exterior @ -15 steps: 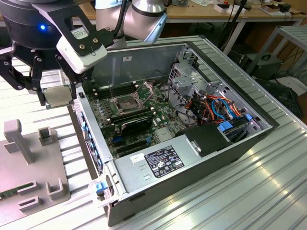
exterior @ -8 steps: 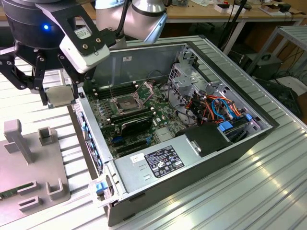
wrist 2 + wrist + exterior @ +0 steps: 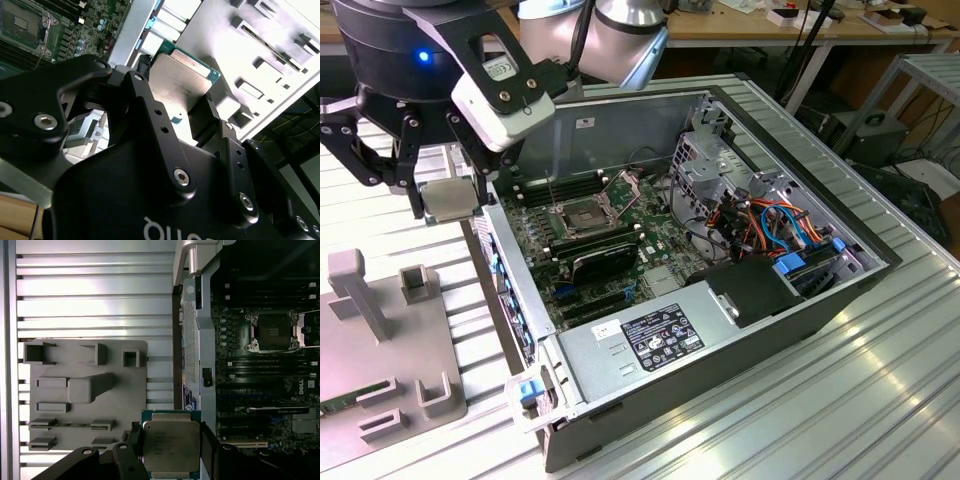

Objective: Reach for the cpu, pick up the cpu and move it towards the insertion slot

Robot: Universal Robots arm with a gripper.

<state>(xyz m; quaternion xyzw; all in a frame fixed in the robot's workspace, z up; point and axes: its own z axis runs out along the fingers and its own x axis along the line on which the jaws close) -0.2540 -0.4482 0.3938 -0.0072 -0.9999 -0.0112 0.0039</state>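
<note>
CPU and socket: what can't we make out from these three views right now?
- CPU underside: faces away in both wrist views; the exterior view shows only the top face.
- CPU's near edge: cut off by the picture edge in the first wrist view.
- Socket pin condition: too small in the exterior view and first wrist view.
- Gripper pad contact: hidden behind the black finger links in the second wrist view.

You are seeing an open grey metal computer case [image 3: 880, 262] lying on the ribbed aluminium counter [image 3: 840, 400], with a grey plastic fixture tray [image 3: 380, 330] sitting beside it.

Gripper [image 3: 448, 195] jaws clamp cpu [image 3: 450, 200] beside open case [image 3: 720, 330].
</note>
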